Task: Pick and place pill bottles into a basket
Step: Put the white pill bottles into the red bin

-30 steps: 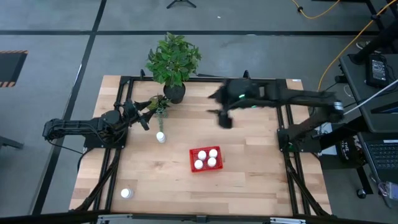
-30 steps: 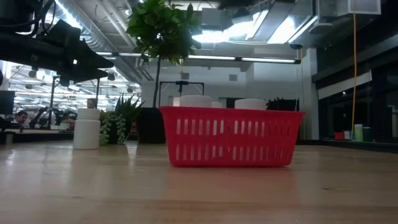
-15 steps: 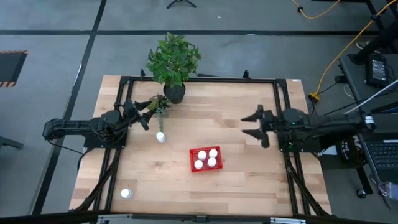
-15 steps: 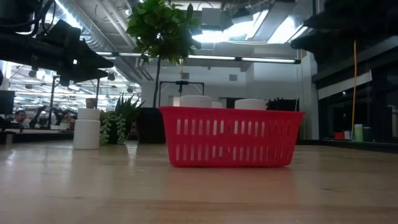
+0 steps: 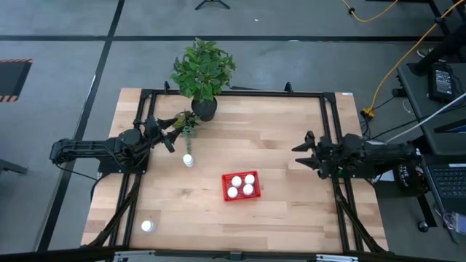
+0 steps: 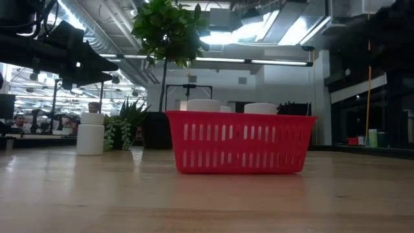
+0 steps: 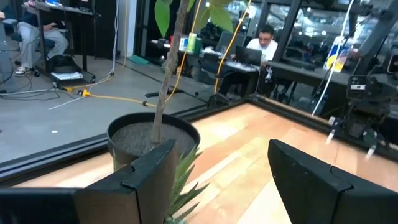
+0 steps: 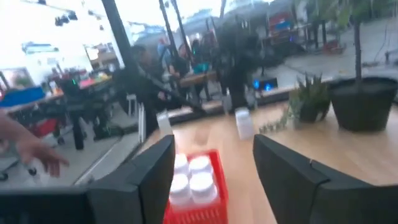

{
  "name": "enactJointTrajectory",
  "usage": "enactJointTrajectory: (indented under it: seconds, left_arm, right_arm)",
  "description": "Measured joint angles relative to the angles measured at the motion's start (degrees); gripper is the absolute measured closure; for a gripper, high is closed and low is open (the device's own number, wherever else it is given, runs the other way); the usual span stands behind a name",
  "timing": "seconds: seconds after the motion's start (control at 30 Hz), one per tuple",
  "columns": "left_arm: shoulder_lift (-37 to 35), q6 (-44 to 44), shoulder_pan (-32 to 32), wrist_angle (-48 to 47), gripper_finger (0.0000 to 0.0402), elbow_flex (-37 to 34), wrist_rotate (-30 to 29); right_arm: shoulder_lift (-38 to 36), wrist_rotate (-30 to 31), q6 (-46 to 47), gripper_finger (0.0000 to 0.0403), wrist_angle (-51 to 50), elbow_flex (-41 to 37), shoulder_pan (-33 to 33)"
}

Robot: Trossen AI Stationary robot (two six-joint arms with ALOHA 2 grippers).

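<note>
The red basket (image 5: 241, 185) stands mid-table with several white pill bottles (image 5: 248, 179) upright inside; it also shows in the low view (image 6: 239, 142) and the right wrist view (image 8: 196, 196). One bottle (image 5: 188, 160) stands on the table left of the basket, another (image 5: 148, 226) near the near left corner. My left gripper (image 5: 172, 135) is open and empty at the far left by the small plant. My right gripper (image 5: 304, 155) is open and empty at the table's right edge, clear of the basket.
A tall potted plant in a black pot (image 5: 204, 109) stands at the far edge, with a small spiky plant (image 5: 187, 124) beside it, close to my left gripper. The black frame rails (image 5: 329, 124) run along the table's sides. People show in the room beyond.
My right gripper has swept from the far middle of the table toward the right edge and nearer, drawing back to the right rail. It stays open and empty. My left arm, the bottles and the basket have kept still.
</note>
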Motion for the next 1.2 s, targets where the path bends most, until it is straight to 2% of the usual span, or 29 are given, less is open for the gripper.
enactJointTrajectory:
  seconds: [0.07,0.27,0.57,1.2]
  left_arm:
    - [-0.08,-0.02,0.00,0.25,0.0155,0.00,0.15]
    - [0.21,0.00,0.00,0.13,0.0155,-0.02,0.11]
    - [0.21,0.00,0.00,0.18,0.0155,0.00,0.07]
    - [0.21,0.00,0.00,0.18,0.0155,-0.02,0.03]
  right_arm:
    - [-0.23,0.06,-0.36,0.0195,-4.27,-0.27,0.02]
    - [-1.10,0.48,-3.90,0.0209,-4.45,-0.27,0.02]
    - [-1.17,2.23,-5.23,0.0209,-4.48,-0.27,-0.02]
    - [-1.15,1.99,-5.19,0.0209,-4.55,-0.27,-0.02]
